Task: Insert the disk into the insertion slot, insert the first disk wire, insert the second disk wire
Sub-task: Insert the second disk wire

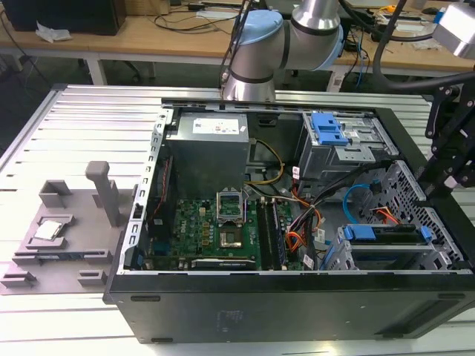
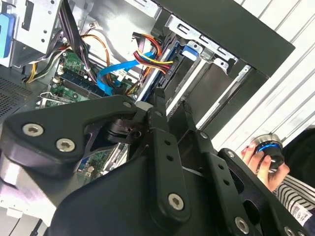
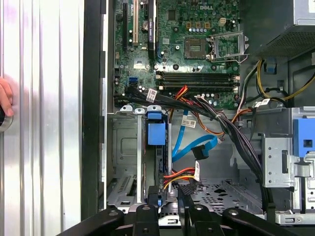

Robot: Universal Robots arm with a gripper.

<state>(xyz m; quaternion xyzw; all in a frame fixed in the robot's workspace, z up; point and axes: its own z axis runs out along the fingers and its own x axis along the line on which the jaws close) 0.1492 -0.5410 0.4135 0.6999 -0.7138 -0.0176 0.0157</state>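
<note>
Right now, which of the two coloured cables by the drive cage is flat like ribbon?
The bright blue cable, a flat band curving to a dark plug; the orange-red bundle is separate thin strands.

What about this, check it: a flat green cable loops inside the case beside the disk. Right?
Wrong in one respect: the flat cable looping inside the case beside the disk is bright blue, not green. The first wrist view shows it.
</note>
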